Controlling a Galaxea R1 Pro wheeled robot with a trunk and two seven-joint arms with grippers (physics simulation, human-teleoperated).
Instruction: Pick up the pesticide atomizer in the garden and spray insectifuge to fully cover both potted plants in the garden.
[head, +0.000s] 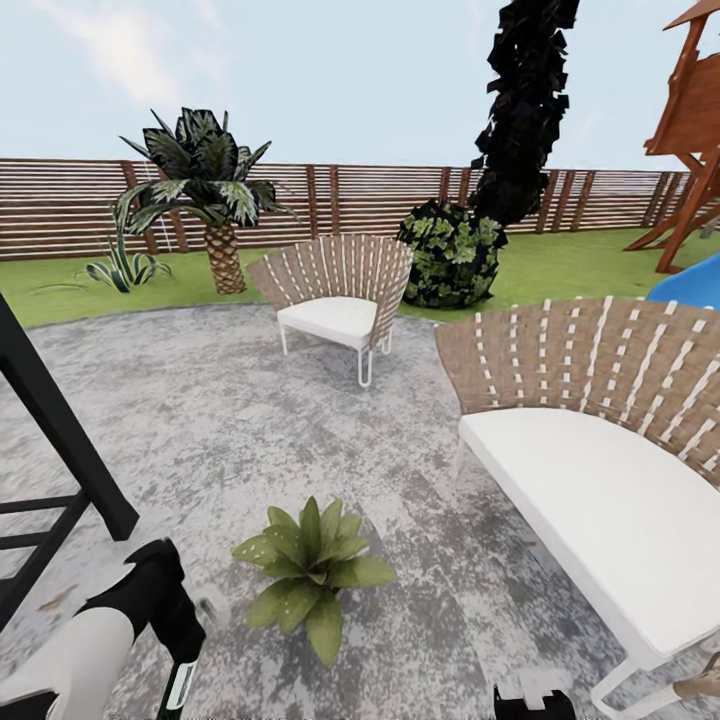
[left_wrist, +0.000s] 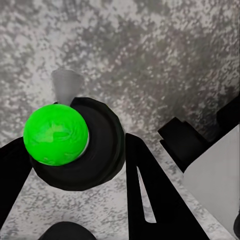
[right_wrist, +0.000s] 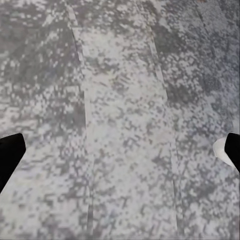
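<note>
My left gripper (head: 178, 628) is low at the left of the head view, shut on the pesticide atomizer (head: 180, 688), whose dark body and white label hang below the fingers. In the left wrist view the atomizer's green dot (left_wrist: 56, 134) sits on its dark round top between the black fingers (left_wrist: 150, 195), above the stone patio. One potted plant (head: 311, 573), a low rosette of broad green leaves, stands on the patio just right of that gripper. My right gripper (right_wrist: 120, 150) is open over bare patio stone, and shows at the bottom edge of the head view (head: 535, 700).
A wicker sofa with a white cushion (head: 600, 500) fills the right side. A matching chair (head: 340, 300) stands farther back. A black frame (head: 60, 430) rises at the left. Beyond the patio lie lawn, a palm (head: 205, 190), an agave (head: 125, 268), a bush (head: 452, 255) and the slatted fence (head: 340, 195).
</note>
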